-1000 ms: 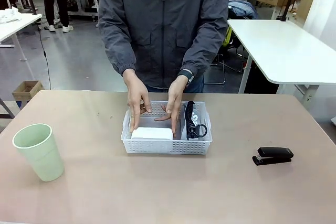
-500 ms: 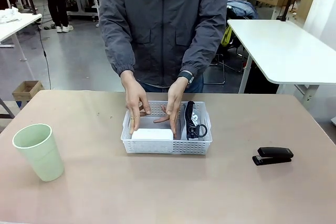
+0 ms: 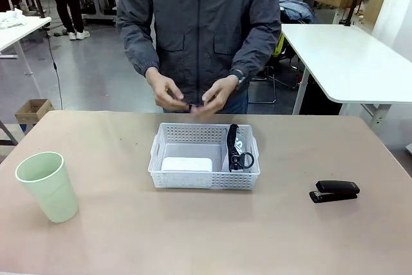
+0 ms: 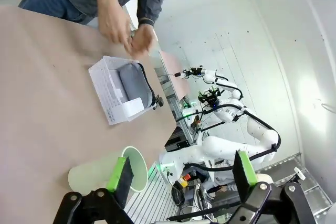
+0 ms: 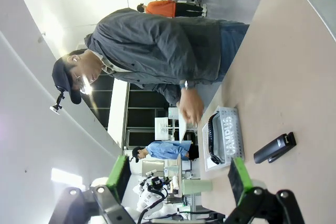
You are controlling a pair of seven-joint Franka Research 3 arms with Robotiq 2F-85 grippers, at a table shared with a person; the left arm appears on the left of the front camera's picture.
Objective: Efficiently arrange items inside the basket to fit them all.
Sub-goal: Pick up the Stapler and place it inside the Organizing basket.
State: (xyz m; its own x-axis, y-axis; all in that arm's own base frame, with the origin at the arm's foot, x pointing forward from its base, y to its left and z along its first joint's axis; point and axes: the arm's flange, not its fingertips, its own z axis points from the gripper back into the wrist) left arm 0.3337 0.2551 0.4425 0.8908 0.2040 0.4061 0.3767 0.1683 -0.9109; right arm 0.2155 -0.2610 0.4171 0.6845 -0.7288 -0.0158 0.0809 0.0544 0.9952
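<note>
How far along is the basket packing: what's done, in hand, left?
Done: white block and grey pouch lie in the basket. In hand: nothing; the person's hands are clear of it. Left: green cup and black stapler sit outside on the table.

Lighting was bright, even, overhead. Shadows beneath the basket (image 3: 203, 181) were soft. The person's hands (image 3: 166, 91) were motion-blurred. Wrist views bent at the edges; glare washed the wall (image 4: 310, 82).
</note>
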